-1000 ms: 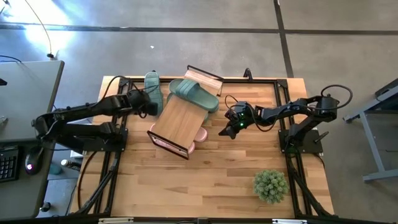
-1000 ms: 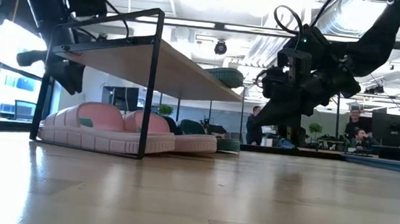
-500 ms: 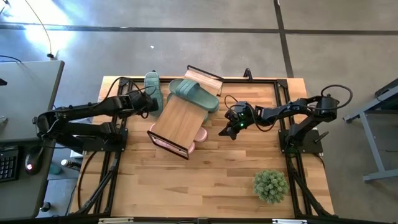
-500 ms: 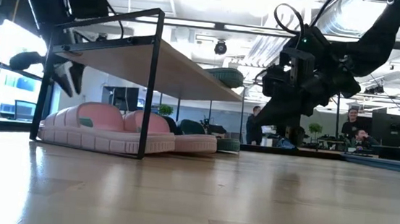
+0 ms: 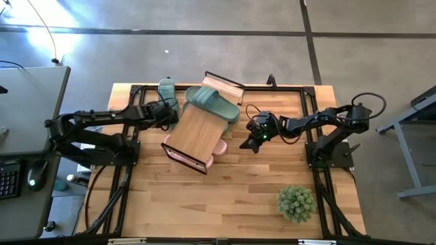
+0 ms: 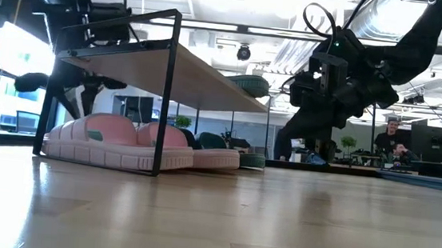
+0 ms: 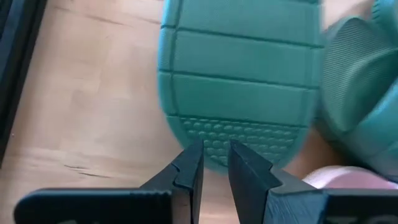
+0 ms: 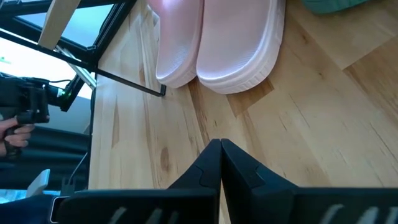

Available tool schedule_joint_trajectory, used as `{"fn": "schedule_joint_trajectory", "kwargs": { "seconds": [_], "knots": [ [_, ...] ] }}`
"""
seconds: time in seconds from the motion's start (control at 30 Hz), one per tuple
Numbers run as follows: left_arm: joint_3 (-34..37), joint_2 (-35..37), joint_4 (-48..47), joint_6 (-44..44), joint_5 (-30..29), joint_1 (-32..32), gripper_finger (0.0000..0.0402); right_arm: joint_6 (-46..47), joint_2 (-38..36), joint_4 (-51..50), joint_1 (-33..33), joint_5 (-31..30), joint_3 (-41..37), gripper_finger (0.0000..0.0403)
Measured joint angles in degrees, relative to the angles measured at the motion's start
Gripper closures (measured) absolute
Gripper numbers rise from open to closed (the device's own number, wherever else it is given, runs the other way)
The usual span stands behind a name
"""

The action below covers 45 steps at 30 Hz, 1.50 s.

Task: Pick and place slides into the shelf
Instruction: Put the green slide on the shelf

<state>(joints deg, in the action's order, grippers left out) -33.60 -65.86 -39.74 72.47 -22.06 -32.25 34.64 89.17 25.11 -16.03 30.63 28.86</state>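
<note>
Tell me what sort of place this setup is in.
Most likely an open-plan lab or office workspace. The wooden table stands on a bare concrete floor; the low view shows exposed ceiling ducts and a person seated at a desk in the background.

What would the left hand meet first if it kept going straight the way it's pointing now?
Most likely the sole-up green slide dead ahead of the left hand; its textured end sits just past the fingertips, though the gap is hard to judge.

Two black jointed arms trailing looped black cables, one wrist apparently lit green.
</note>
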Motion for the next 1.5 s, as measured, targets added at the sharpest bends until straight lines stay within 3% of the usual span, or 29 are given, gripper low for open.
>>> {"fn": "schedule_joint_trajectory", "kwargs": {
  "seconds": [0.13,0.4,0.63,0.77,0.87,1.0,1.27,1.5],
  "knots": [
    [5.28,2.76,4.81,2.27,0.9,-0.02,0.0341,0.31,0.0,0.01,0.07,-0.02,0.0,0.0402],
    [20.92,13.47,28.81,5.75,0.78,0.0,0.0341,0.98,0.0,0.01,0.08,-0.02,0.0,0.0402],
    [24.36,22.08,29.24,4.84,-3.74,0.0,0.0341,1.34,0.0,0.35,0.06,0.0,0.0,0.0402],
    [24.36,26.37,27.92,-1.48,-10.08,0.0,0.0341,1.34,0.0,0.89,0.06,0.0,0.0,0.0402],
    [24.35,28.28,25.52,-7.25,-11.63,0.0,0.0335,1.37,0.0,0.89,0.06,0.0,0.0,0.0402],
    [24.36,29.14,24.74,-7.39,-11.92,0.0,0.0295,1.35,0.0,0.91,0.06,0.07,0.0,0.0402],
    [24.34,29.18,18.12,-2.76,-12.74,0.0,0.0171,1.55,0.0,0.9,0.06,0.79,0.0,0.0402],
    [24.34,28.18,16.87,-1.07,-6.55,-0.02,0.0109,1.56,0.0,0.89,0.06,1.44,0.0,0.0402]
  ]
}}
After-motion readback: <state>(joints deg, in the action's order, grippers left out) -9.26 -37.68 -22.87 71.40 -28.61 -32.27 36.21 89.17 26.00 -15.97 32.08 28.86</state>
